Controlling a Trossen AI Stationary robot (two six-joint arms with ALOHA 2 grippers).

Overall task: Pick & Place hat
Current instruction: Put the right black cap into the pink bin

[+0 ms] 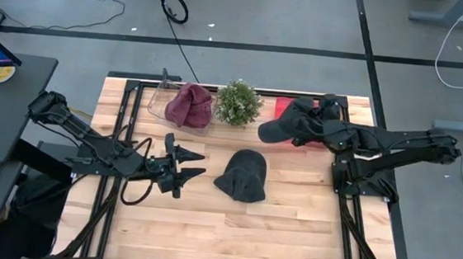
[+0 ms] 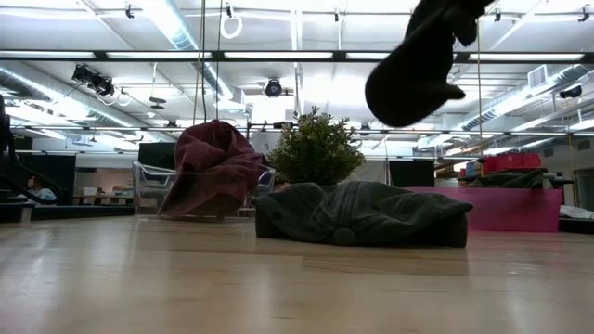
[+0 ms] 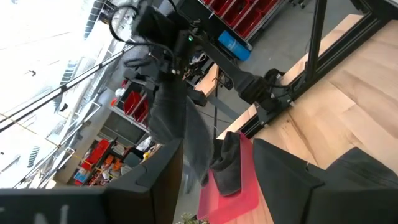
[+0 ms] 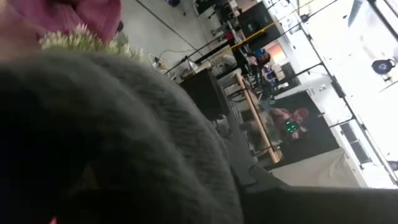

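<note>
Right gripper (image 1: 313,118) reaches over the red tray (image 1: 284,107), jaws clamping a dark cap (image 1: 285,127) aloft; left gripper (image 1: 194,165) low, jaws parted

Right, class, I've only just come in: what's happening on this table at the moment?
The right gripper is shut on a dark cap, holding it in the air above the red tray at the table's back right. A dark grey cap lies flat mid-table. The left gripper hovers open and empty to the left of it. A maroon hat sits in a clear bin beside a small potted plant.
</note>
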